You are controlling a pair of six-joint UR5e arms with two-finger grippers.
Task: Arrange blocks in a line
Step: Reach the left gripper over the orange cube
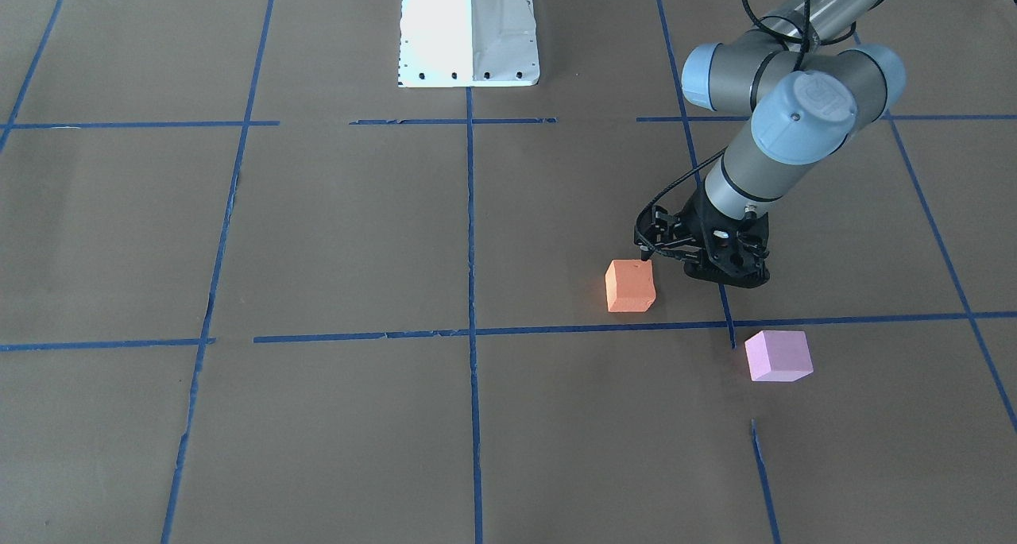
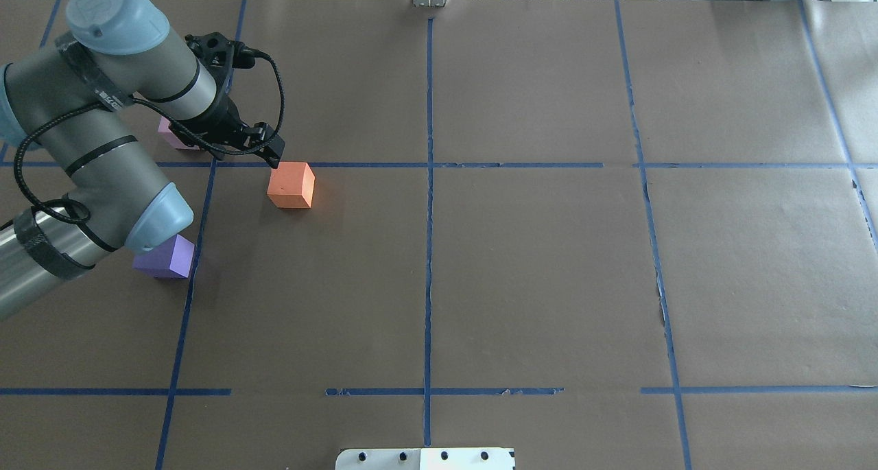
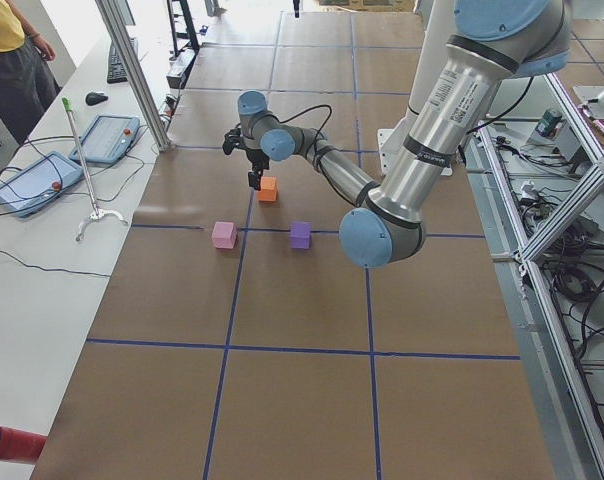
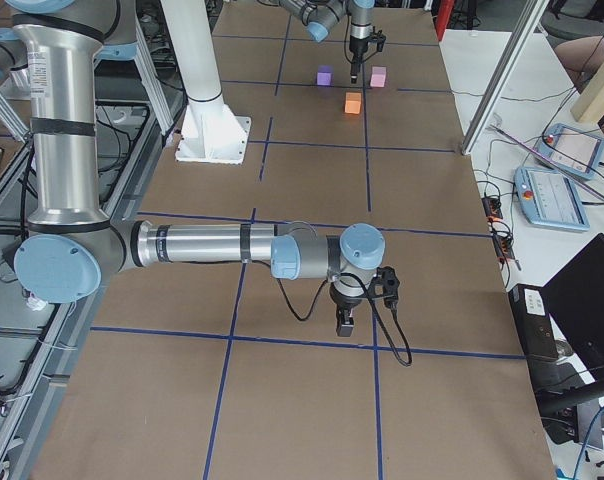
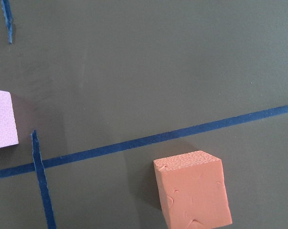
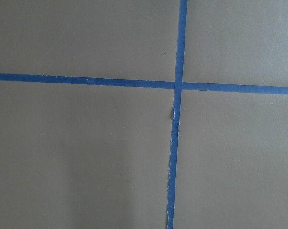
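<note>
left gripper [image 2: 272, 156] tips sit at the orange block's [image 2: 291, 185] upper-left corner, in the overhead view's upper left. spread or pinched, i cannot tell, but they carry nothing. the right gripper [image 4: 346, 322], low in the right side view, i cannot tell either. the pink block [image 1: 778, 356] and violet block [image 2: 167, 257] lie apart, with orange off their line. the blocks look like light, slightly soft foam, matte and grippy. best taken squarely on opposite flat faces.
</note>
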